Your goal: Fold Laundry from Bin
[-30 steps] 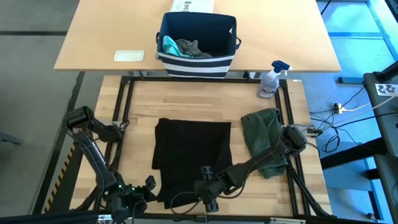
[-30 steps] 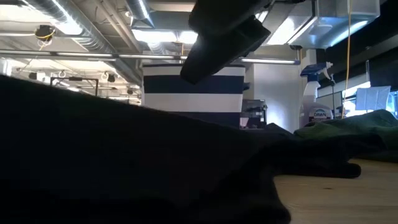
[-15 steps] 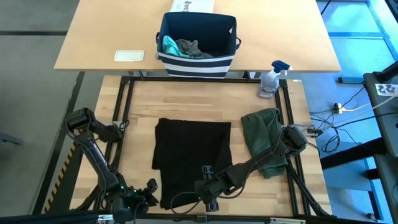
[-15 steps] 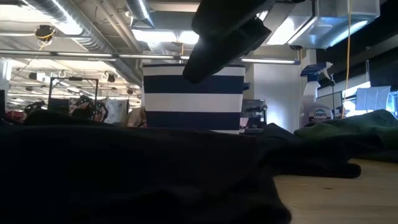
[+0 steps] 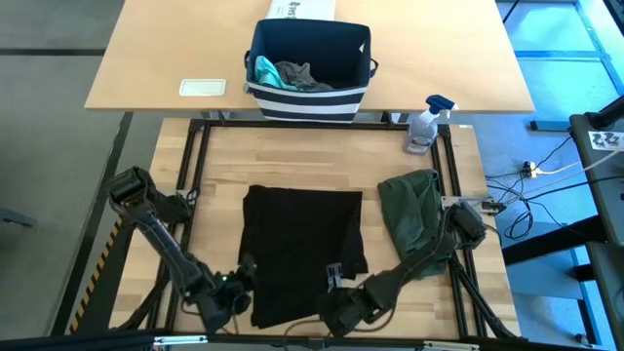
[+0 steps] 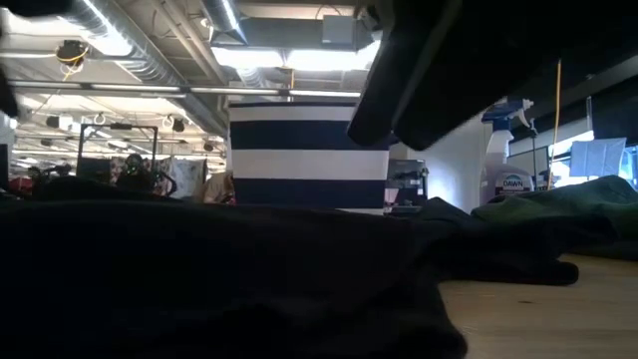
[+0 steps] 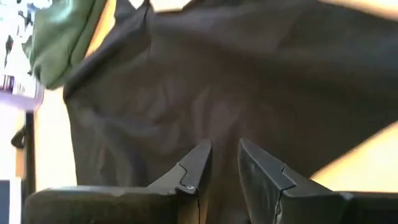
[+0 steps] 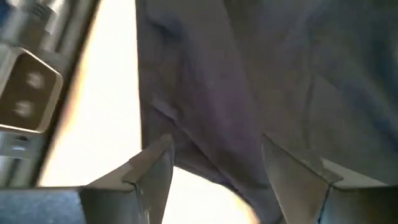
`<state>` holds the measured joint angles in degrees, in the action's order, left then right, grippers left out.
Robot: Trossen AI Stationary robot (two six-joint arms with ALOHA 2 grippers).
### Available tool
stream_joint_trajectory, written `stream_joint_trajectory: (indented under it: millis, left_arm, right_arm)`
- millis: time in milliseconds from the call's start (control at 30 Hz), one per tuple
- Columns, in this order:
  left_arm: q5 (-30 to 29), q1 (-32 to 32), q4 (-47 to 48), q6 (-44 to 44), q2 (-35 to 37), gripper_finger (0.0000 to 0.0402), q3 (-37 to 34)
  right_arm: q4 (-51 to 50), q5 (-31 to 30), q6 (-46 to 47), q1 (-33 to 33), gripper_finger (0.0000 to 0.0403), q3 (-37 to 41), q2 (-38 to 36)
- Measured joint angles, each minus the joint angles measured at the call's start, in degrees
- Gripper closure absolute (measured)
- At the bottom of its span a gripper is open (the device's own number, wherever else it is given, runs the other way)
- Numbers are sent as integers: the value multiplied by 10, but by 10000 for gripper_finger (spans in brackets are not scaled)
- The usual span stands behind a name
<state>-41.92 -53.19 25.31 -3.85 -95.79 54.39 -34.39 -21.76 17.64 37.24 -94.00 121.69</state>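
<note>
With the black T-shirt (image 5: 302, 252) flat on the counter (image 5: 292, 161), the left end effector (image 5: 237, 289), fingers slightly parted, and the right end effector (image 5: 343, 295), spread wide, both hold nothing at its near hem, so either could snag and bunch it.

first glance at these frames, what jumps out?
The black T-shirt spread flat mid-table, with the left gripper and right gripper both low at its near edge, right fingers apart, left only narrowly. Next, the olive-green piece bunched on the table's right side. Beyond, the navy striped bin sits on the far table with teal and grey cloth inside.
</note>
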Motion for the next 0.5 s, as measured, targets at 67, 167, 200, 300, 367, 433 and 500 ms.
stream_joint_trajectory:
  millis: [67,167,200,300,367,433,500]
  left_arm:
    - [2,20,-2,0,0,327,-10]
    - [19,43,-7,-1,0,327,-19]
    - [19,48,-7,-1,0,327,-19]
    - [9,55,-6,-2,2,333,-20]
    - [-4,56,-12,-8,14,341,-31]
    - [-10,56,-22,-30,38,350,-60]
    - [-10,56,-63,-51,69,358,-105]
  right_arm:
    - [-4,-35,-10,9,162,0,7]
    - [-14,-64,-13,18,162,0,15]
    - [-16,-73,-12,19,162,0,20]
    - [-20,-97,-2,25,162,0,23]
    - [-19,-107,8,25,162,0,23]
    - [-17,-109,17,25,162,0,23]
    - [-18,-111,19,25,162,0,23]
